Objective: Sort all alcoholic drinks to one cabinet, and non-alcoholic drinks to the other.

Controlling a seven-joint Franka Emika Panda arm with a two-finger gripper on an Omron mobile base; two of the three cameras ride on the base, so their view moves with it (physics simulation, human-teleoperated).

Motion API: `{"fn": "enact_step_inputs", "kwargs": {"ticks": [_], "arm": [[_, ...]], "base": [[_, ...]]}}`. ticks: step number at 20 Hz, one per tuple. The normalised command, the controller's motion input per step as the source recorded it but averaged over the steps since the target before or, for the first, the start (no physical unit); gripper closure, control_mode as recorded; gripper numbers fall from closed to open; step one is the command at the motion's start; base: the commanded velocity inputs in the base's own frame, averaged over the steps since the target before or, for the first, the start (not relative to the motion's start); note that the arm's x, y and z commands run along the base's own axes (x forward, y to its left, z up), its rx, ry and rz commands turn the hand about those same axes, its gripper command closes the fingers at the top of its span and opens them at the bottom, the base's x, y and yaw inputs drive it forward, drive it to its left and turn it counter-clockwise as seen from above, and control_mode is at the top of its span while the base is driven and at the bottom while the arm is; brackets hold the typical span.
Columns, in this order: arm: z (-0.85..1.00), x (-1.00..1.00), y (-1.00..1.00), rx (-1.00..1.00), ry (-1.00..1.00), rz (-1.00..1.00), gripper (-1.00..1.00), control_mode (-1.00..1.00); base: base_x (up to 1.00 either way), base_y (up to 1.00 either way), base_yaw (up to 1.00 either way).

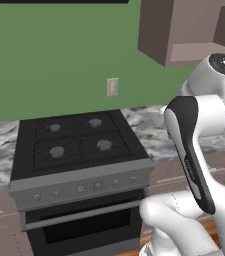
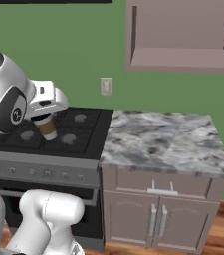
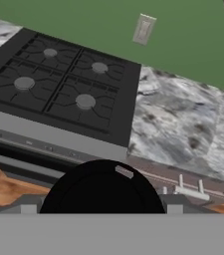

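The gripper (image 2: 48,125) is clamped on one small tan-orange cup (image 2: 47,127), whose black top (image 3: 102,187) sits between the fingers. Its contents cannot be seen. Below lies one black stove (image 3: 58,89) with four burners. Beside it, the marbled counter (image 2: 166,142). Beyond, the green wall (image 2: 58,55) carries one outlet (image 2: 105,86). Above and further along, one open mauve-brown wall cabinet (image 2: 183,35), shelf bare.

text: none legible | arm link (image 1: 191,165): faint light marking is seen on the dark cover, too small to be read | stove (image 1: 79,150): front knobs carry no readable signs | wall outlet (image 1: 112,87): no lettering is made out
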Motion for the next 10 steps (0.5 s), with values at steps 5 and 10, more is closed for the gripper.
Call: {"fn": "enact_step_inputs", "kwargs": {"ticks": [5, 10], "arm": [[0.0, 0.0, 0.0, 0.0, 0.0, 0.0, 1.0, 1.0], [0.0, 0.0, 0.0, 0.0, 0.0, 0.0, 1.0, 1.0]], "base": [[0.02, -0.48, 0.0], [0.01, -0.48, 0.0]]}}
